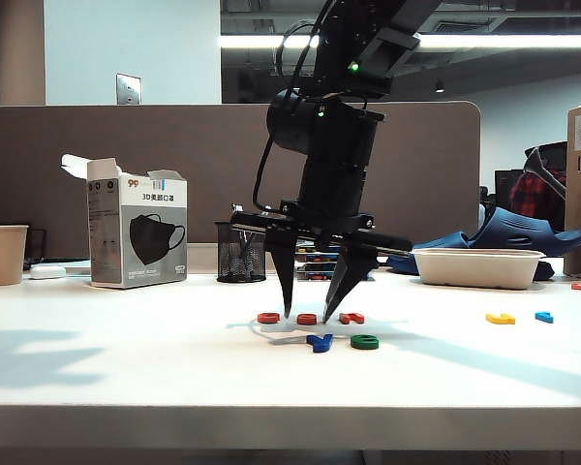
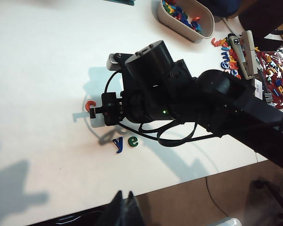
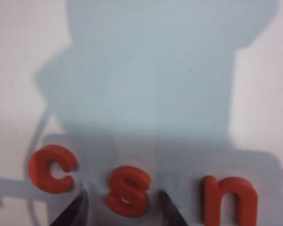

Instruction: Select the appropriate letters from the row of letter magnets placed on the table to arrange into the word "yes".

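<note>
On the white table [image 1: 126, 358], my right gripper [image 1: 310, 312] points straight down over the row of letter magnets. It is open, its fingertips [image 3: 78, 209] standing either side of the orange-red "s" [image 3: 129, 190] with a small gap on each side. An orange-red "c" [image 3: 52, 168] and "n" [image 3: 228, 200] flank the "s". Nearer the front edge lie the dark blue "y" [image 1: 320, 342] and the green "e" [image 1: 364, 342], side by side, y [image 2: 118, 145] beside e [image 2: 132, 141]. My left gripper [image 2: 124, 195] is shut, empty, hanging off the table's front edge.
A yellow magnet [image 1: 500, 319] and a light blue magnet [image 1: 543, 317] lie to the right. At the back stand a paper cup [image 1: 2, 254], a mask box [image 1: 136, 232], a mesh pen holder [image 1: 239, 252] and a white tray [image 1: 476, 266] of spare letters.
</note>
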`<action>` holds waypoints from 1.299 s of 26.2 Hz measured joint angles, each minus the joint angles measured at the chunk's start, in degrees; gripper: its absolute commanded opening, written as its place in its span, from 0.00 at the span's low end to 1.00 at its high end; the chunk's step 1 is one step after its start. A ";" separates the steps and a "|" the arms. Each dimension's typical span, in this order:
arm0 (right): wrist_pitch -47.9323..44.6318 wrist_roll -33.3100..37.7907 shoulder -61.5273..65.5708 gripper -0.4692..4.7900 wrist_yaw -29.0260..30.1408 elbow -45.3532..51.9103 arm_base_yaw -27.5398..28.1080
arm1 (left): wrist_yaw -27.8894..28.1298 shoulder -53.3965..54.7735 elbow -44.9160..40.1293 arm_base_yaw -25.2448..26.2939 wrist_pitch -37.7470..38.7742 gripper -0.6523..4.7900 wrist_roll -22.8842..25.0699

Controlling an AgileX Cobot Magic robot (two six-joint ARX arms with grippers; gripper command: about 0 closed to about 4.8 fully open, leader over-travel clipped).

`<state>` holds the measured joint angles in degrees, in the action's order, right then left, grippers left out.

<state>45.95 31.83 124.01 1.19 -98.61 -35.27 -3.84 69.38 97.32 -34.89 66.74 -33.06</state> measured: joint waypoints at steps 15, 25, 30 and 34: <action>-0.55 -0.20 0.20 0.36 -0.13 -0.07 -0.04 | 0.00 0.00 0.00 0.00 0.00 0.11 0.00; -0.50 -0.24 0.22 0.28 -1.01 -0.04 -0.02 | 0.00 0.00 0.00 0.00 0.00 0.11 0.00; -0.50 -0.26 0.22 0.28 -1.07 -0.04 -0.04 | 0.00 0.00 0.00 0.00 0.00 0.11 0.02; -0.52 -0.33 0.22 0.20 -1.07 -0.07 -0.04 | 0.00 0.00 0.00 0.00 0.00 0.11 0.02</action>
<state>45.43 31.51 124.22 0.12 -98.67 -35.31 -3.84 69.38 97.32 -34.89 66.74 -33.04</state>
